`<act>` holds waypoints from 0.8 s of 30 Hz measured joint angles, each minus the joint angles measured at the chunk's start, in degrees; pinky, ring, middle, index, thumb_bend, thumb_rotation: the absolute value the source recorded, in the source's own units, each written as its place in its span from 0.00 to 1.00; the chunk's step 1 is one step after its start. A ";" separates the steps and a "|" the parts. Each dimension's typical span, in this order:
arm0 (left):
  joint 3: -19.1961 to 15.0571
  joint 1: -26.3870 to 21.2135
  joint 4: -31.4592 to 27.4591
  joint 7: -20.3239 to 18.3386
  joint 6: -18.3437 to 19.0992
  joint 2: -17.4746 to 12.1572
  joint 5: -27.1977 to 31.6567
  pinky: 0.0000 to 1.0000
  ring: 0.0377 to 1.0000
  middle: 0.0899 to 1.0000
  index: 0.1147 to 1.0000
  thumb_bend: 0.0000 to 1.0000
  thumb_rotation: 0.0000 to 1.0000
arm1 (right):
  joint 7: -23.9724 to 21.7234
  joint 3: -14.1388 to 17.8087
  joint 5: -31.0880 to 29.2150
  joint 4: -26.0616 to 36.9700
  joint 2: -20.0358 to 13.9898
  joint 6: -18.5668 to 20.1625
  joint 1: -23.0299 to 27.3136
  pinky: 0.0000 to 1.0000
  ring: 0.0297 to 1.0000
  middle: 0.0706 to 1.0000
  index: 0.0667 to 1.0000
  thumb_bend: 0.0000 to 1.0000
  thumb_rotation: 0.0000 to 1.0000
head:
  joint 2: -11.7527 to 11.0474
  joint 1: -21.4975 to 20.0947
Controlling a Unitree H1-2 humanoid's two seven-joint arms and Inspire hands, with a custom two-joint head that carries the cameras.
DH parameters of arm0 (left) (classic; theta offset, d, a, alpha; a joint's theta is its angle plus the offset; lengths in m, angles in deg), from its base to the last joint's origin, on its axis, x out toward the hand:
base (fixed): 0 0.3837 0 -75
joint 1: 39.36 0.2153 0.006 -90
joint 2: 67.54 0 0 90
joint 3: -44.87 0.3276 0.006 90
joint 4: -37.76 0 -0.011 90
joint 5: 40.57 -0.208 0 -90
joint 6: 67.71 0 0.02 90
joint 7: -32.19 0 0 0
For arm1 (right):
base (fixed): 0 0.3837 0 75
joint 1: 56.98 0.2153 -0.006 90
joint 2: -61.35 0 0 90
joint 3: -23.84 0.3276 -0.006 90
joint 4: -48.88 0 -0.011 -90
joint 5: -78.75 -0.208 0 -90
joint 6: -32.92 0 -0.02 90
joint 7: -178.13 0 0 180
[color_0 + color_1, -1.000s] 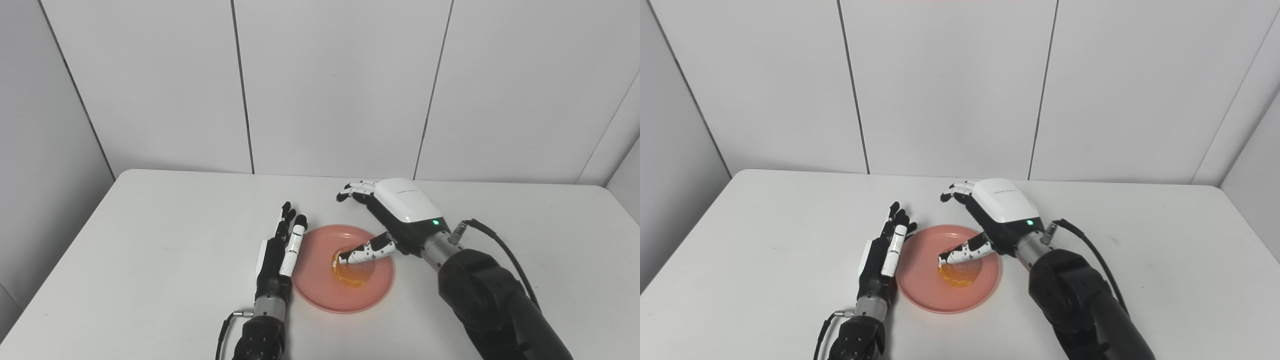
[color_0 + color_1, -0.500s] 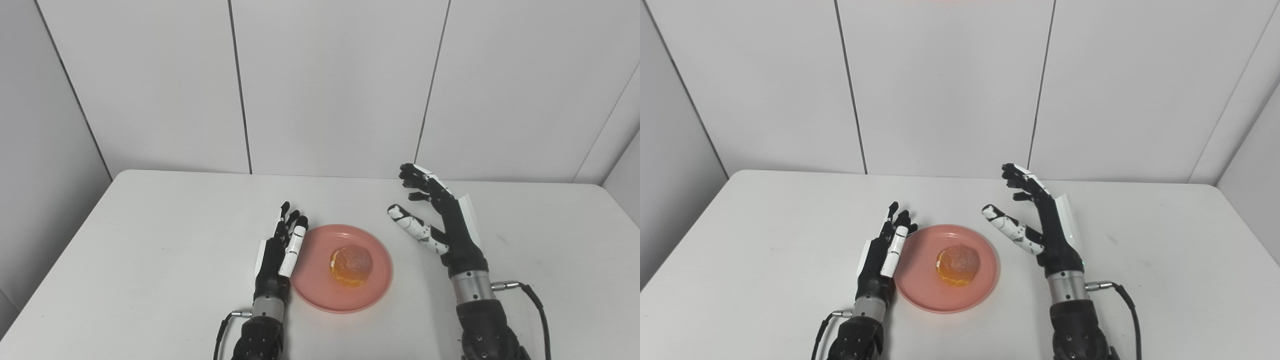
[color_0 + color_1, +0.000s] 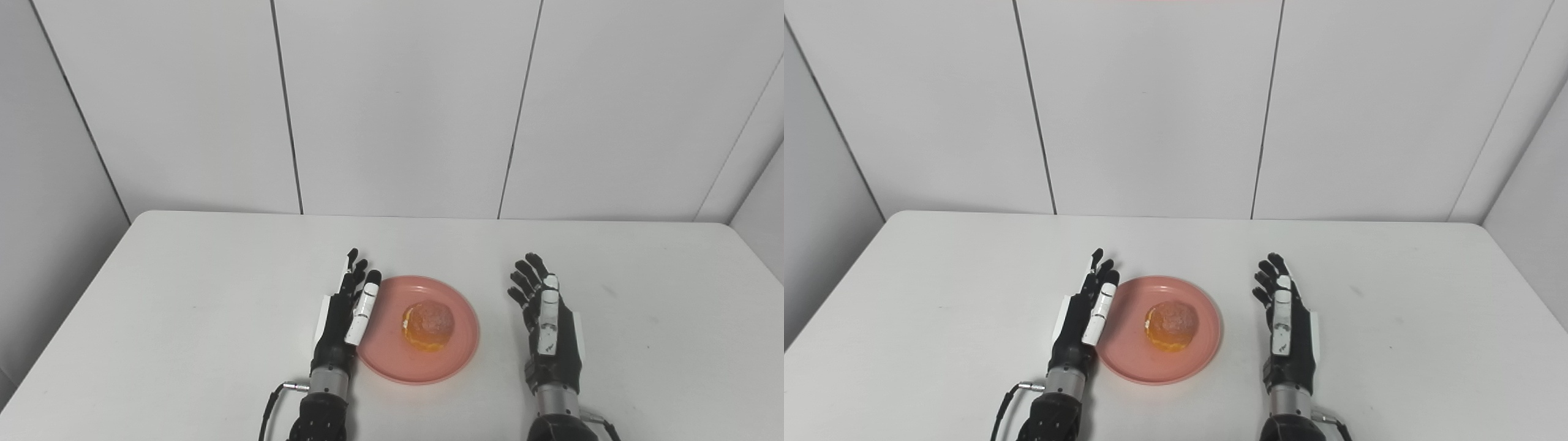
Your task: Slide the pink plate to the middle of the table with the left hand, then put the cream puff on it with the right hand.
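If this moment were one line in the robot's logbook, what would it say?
cream puff: on pink plate | left hand: open, beside plate | right hand: open, apart | table

Both head cameras look down from the near edge of the flat white table (image 3: 184, 294); side by side; sharing its whole top.

White table (image 3: 184, 294), matte surface, a few faint dark specks toward its right side. Behind the table: white panelled wall (image 3: 398, 104), thin dark vertical seams.
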 measured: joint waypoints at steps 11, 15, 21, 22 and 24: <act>-0.51 0.36 -0.02 1.09 -1.44 0.36 0.10 1.00 1.00 1.00 1.00 0.65 1.00 | -4.49 -4.71 1.95 -0.51 -4.74 4.64 0.49 1.00 1.00 1.00 0.97 0.82 1.00 | 0.35 0.00; -1.16 0.53 -0.06 1.50 -1.57 0.73 0.14 1.00 1.00 1.00 1.00 0.66 1.00 | -4.54 -5.64 3.58 -1.01 -5.37 4.63 0.56 1.00 1.00 1.00 0.97 0.82 1.00 | 0.44 0.00; -1.97 1.14 -0.28 2.47 -1.85 1.58 0.21 1.00 1.00 1.00 1.00 0.67 1.00 | -4.56 -7.04 6.23 -1.04 -6.41 4.63 0.58 1.00 1.00 1.00 0.96 0.89 1.00 | 0.70 0.00; -2.02 1.23 -0.40 2.46 -1.85 1.68 0.25 1.00 1.00 1.00 1.00 0.68 1.00 | -4.55 -7.09 6.53 -1.02 -6.43 4.63 0.58 1.00 1.00 1.00 0.96 0.89 1.00 | 0.70 0.00; -2.23 1.44 -0.77 2.35 -1.80 1.90 0.96 1.00 1.00 1.00 1.00 0.68 1.00 | -4.51 -7.18 7.30 -0.95 -6.43 4.64 0.57 1.00 1.00 1.00 0.96 0.89 1.00 | 0.70 0.00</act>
